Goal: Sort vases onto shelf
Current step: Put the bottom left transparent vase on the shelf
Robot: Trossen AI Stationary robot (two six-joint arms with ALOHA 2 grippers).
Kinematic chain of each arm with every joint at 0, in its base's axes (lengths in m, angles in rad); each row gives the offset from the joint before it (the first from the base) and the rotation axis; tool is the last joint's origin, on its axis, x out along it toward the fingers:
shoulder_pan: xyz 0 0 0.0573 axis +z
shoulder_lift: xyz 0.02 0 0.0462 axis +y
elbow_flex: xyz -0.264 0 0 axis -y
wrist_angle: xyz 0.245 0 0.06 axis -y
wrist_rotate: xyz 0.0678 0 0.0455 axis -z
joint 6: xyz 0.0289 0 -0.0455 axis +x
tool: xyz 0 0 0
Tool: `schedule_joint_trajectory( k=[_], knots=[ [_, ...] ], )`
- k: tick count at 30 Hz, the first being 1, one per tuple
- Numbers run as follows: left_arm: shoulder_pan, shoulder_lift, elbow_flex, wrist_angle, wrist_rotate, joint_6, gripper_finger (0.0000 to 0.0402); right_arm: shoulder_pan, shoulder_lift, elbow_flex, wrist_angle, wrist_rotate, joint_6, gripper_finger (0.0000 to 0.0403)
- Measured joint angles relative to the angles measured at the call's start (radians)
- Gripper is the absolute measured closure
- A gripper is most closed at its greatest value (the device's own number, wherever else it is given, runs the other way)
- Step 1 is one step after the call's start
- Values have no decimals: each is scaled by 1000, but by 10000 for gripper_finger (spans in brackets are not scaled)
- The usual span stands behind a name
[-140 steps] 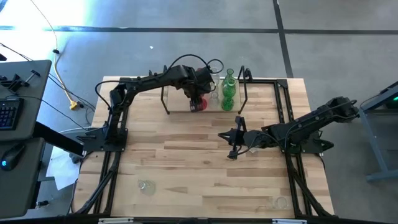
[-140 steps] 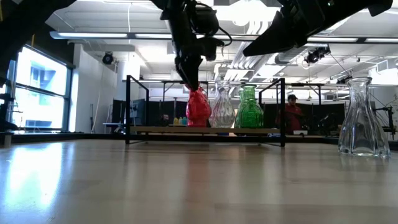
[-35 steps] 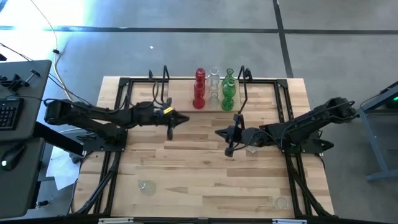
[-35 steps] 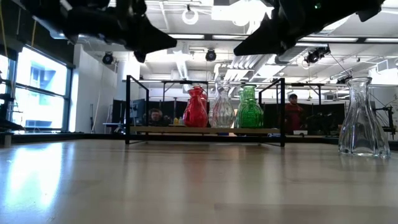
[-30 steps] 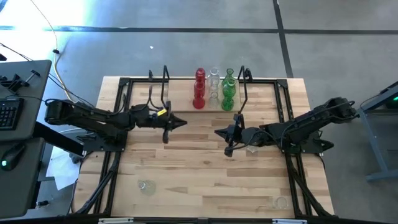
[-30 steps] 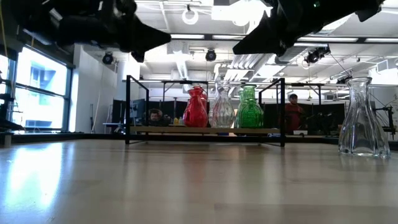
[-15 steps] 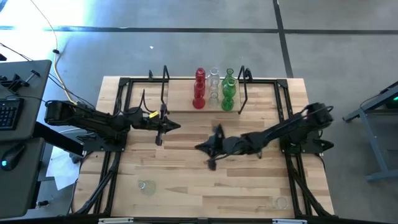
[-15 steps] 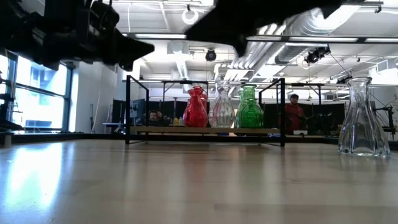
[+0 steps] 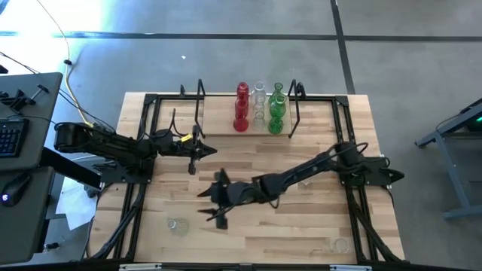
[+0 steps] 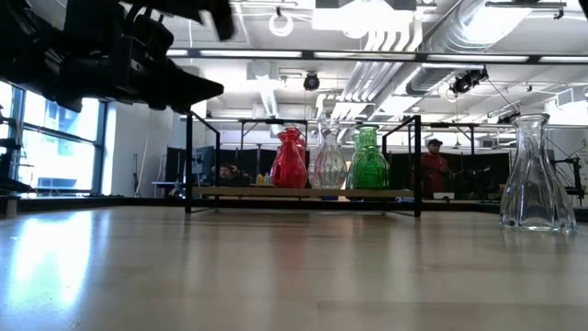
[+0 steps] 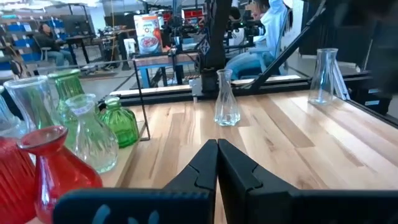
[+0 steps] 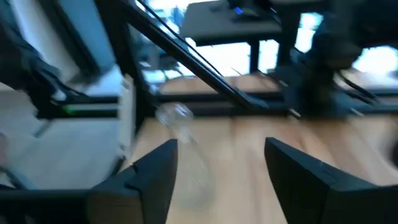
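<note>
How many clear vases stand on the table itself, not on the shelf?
3 clear vases: in the high view, one bottom left, one bottom right corner, one mid-table right of centre. More may be hidden.

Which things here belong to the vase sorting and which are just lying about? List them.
Job in hand: shelf; red vases, shelf clear vases and green vases on it; loose clear vase ahead of the open right claw; corner clear vase; shut left claw.

Lying about: keyboard; yellow cable.
</note>
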Motion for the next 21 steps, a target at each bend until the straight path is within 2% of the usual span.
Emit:
schedule_joint_trajectory(
  k=[4, 12, 17, 21],
  knots=[
    [0, 0, 0, 0, -1, 6, 401, 17, 103, 143, 0, -43, -1, 166],
    [0, 0, 0, -11, -3, 5, 401, 21, 292, 379, -3, -84, -28, 164],
    [-3, 0, 0, -34, -4, -7, 401, 13, 376, 465, 3, -148, -58, 164],
    [-4, 0, 0, -42, -3, -31, 401, 5, 408, 478, 30, -198, -109, 173]
  ],
)
